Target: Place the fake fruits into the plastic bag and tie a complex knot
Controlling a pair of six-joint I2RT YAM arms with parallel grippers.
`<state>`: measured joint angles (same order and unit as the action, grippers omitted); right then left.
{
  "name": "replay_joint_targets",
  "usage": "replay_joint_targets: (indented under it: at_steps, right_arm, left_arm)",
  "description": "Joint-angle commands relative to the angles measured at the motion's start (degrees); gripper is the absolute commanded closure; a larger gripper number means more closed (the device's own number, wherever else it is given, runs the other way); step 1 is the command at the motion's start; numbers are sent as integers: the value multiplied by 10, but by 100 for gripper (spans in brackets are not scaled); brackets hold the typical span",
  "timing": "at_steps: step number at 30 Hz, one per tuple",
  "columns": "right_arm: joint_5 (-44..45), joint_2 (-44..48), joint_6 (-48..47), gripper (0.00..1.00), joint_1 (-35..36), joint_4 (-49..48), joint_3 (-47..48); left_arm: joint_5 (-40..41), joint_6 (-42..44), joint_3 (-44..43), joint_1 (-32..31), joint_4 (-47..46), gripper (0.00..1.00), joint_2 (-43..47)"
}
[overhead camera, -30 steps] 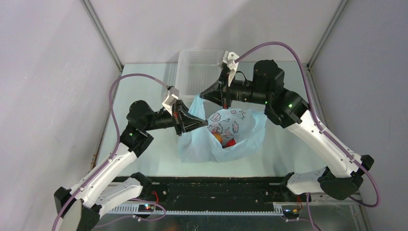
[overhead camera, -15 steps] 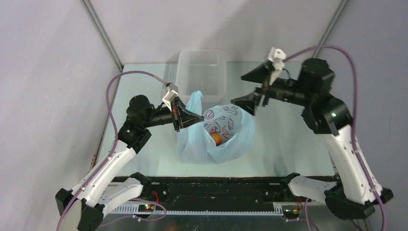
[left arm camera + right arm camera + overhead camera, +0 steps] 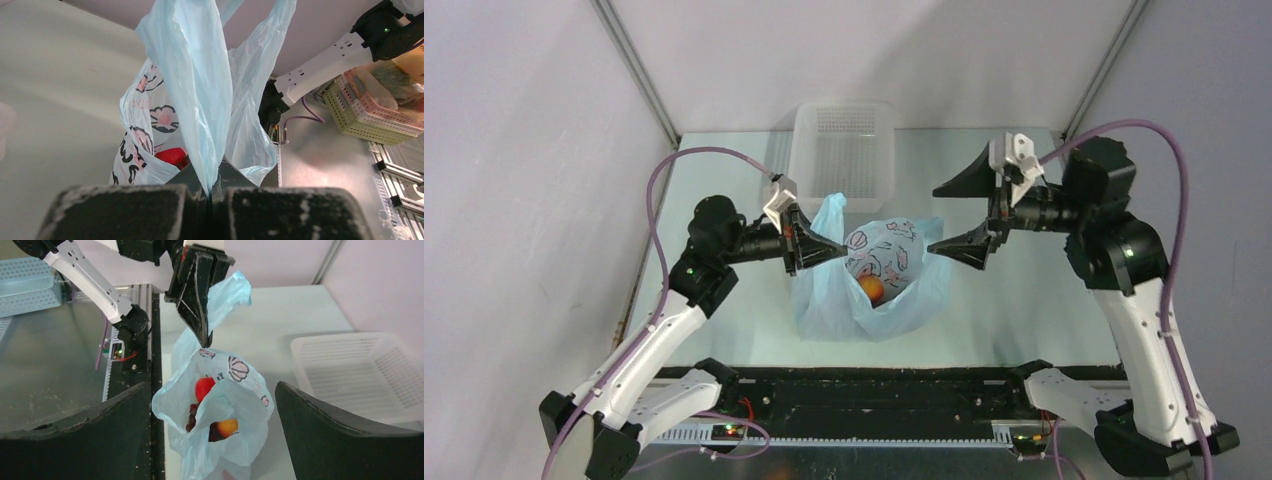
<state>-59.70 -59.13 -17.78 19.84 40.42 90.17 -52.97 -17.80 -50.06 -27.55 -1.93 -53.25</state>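
The left gripper (image 3: pixel 826 246) is pressed together on a handle of the plastic bag (image 3: pixel 911 295). The right gripper (image 3: pixel 936 220) is spread wide, empty, just beside the bag, which sits on the table (image 3: pixel 1014 295) with the fake fruits (image 3: pixel 204 387) inside.

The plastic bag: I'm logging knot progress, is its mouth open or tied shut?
Open: mouth of the plastic bag gapes, fake fruits visible inside, no knot; left gripper pinches one handle.
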Motion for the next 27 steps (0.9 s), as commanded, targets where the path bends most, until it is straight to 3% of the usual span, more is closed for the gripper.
replay_joint_targets:
  at_steps: [1,5,8,10,11,12,13,14,15,16,20,27]
  right_arm:
    - [-40,-22,-5,1,-6,-16,-19]
    - [-43,-37,-1,4,-7,-24,-30]
    - [-50,-46,20,22,-7,-42,-34]
    - [-57,-48,33,41,-6,-53,-34]
    - [-60,-47,46,64,-7,-59,-35]
    - [-61,-45,55,74,-7,-73,-37]
    - [-61,-42,71,89,-7,-82,-38]
    - [-60,-40,80,99,-7,-99,-42]
    - [-56,-33,96,100,-6,-108,-46]
    - [-54,-30,104,100,-6,-127,-53]
    - [-30,-11,146,100,-3,-175,-76]
    - [9,8,192,100,0,-214,-95]
  left_arm:
    - [-16,15,-24,3,-2,100,-1]
    - [-19,15,-24,4,-2,100,-3]
    - [-21,15,-24,3,0,100,-3]
    - [-20,18,-28,4,4,100,-3]
    - [-19,23,-33,4,12,100,-3]
    - [-14,27,-37,4,14,99,-3]
    - [-10,39,-50,4,40,89,-4]
    - [1,47,-58,4,51,67,-7]
    - [8,66,-82,4,77,55,-9]
    - [22,75,-110,3,89,37,-15]
    - [66,98,-202,-7,119,4,-45]
    - [115,137,-330,-107,152,1,-128]
